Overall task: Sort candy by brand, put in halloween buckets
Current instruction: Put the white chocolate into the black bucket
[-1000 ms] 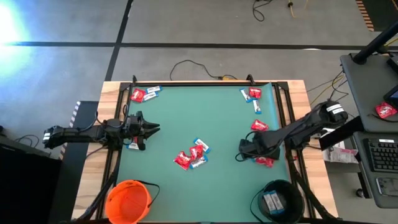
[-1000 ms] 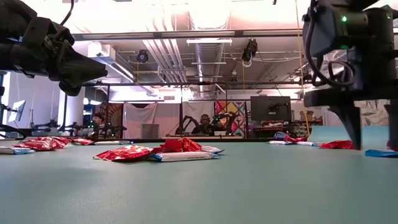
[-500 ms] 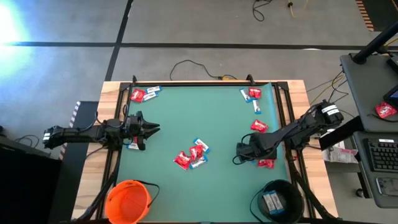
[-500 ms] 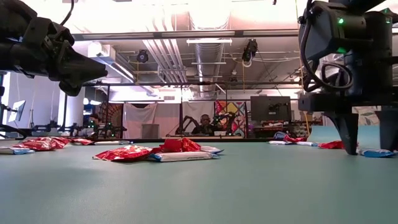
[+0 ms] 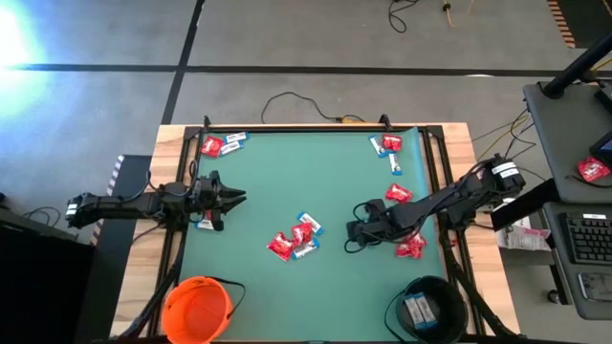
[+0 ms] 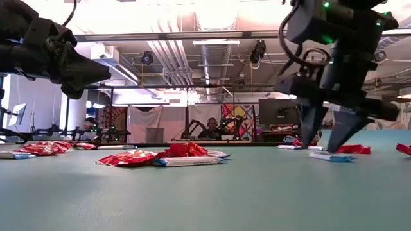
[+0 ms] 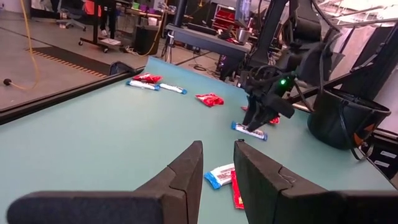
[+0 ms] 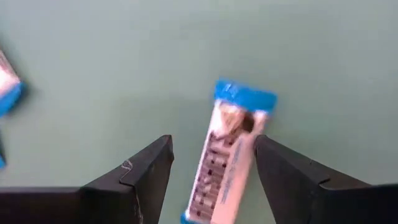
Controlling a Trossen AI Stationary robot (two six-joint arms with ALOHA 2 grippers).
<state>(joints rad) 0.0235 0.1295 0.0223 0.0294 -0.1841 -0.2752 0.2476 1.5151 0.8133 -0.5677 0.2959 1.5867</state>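
My right gripper (image 5: 352, 232) is open, low over the green mat right of the middle, pointing down. A narrow blue-and-white candy (image 8: 227, 149) lies flat between its fingers; it also shows in the low view (image 6: 331, 156) and the left wrist view (image 7: 250, 130). Red and blue candy lies in a heap at the middle (image 5: 295, 239) and in groups at the far left (image 5: 220, 143) and far right (image 5: 387, 145). The orange bucket (image 5: 196, 308) and the black bucket (image 5: 430, 306) stand at the near edge. My left gripper (image 5: 239, 198) waits above the left edge, fingers slightly apart. My right gripper comes at the blue-and-white candy from above, pointing down, fingers standing across it. The inner side of one finger (image 8: 280, 174) lies against the candy's long side (image 8: 245, 155); the other finger stands apart from it. The candy lies flat on the mat.
Red candies lie just right of my right gripper (image 5: 398, 193) (image 5: 411, 248). The black bucket holds blue candies (image 5: 419, 308). A black frame (image 5: 287, 126) runs round the mat. A desk with a keyboard (image 5: 585, 239) stands to the right of the table.
My right gripper has gone toward the table's left edge, low over the mat, and has tipped a little. The blue-and-white candy has slid along the mat with it, staying flat between the fingers.
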